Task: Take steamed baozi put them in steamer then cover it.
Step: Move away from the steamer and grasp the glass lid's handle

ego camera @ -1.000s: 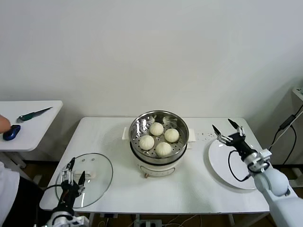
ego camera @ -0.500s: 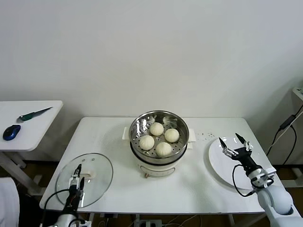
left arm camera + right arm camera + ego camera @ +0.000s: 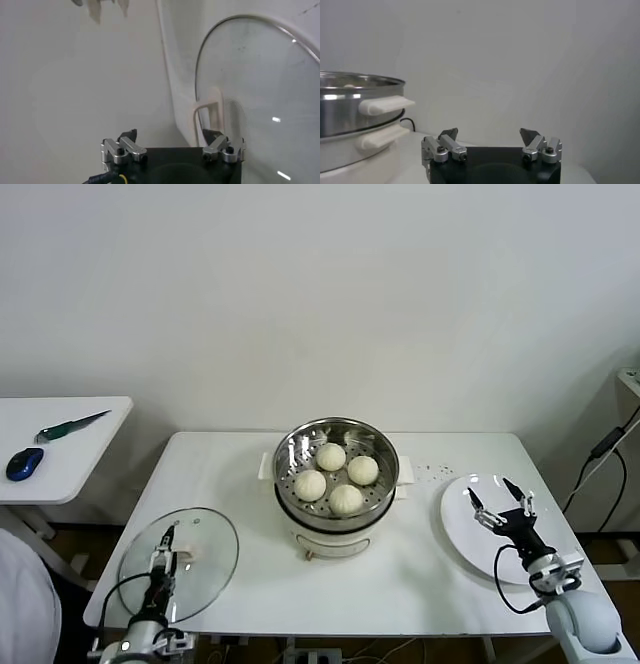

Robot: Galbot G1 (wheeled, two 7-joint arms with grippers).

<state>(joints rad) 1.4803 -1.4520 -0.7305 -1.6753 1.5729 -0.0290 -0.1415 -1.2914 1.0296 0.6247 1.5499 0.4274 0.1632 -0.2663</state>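
Four cream-white baozi point(image 3: 331, 456) lie in the shiny steel steamer point(image 3: 384, 455) on its white base at the table's middle. The steamer has no cover on it. It also shows in the right wrist view point(image 3: 350, 115). The round glass lid point(image 3: 200, 549) lies flat at the table's front left. My left gripper point(image 3: 163, 556) is open, low over the lid beside its white handle point(image 3: 206, 111). It also shows in its own wrist view point(image 3: 170, 136). My right gripper point(image 3: 500, 502) is open and empty over the white plate point(image 3: 475, 534). It also shows in its own wrist view point(image 3: 490, 134).
A white side table point(image 3: 60, 474) at the far left holds a blue mouse point(image 3: 24, 463) and a dark green tool point(image 3: 72, 425). A white-clothed person point(image 3: 25, 604) is at the bottom left. A cable point(image 3: 600, 449) hangs at the right.
My right gripper has drawn back and down over the plate, away from the steamer. My left gripper has come down over the lid. The hand by the mouse is gone.
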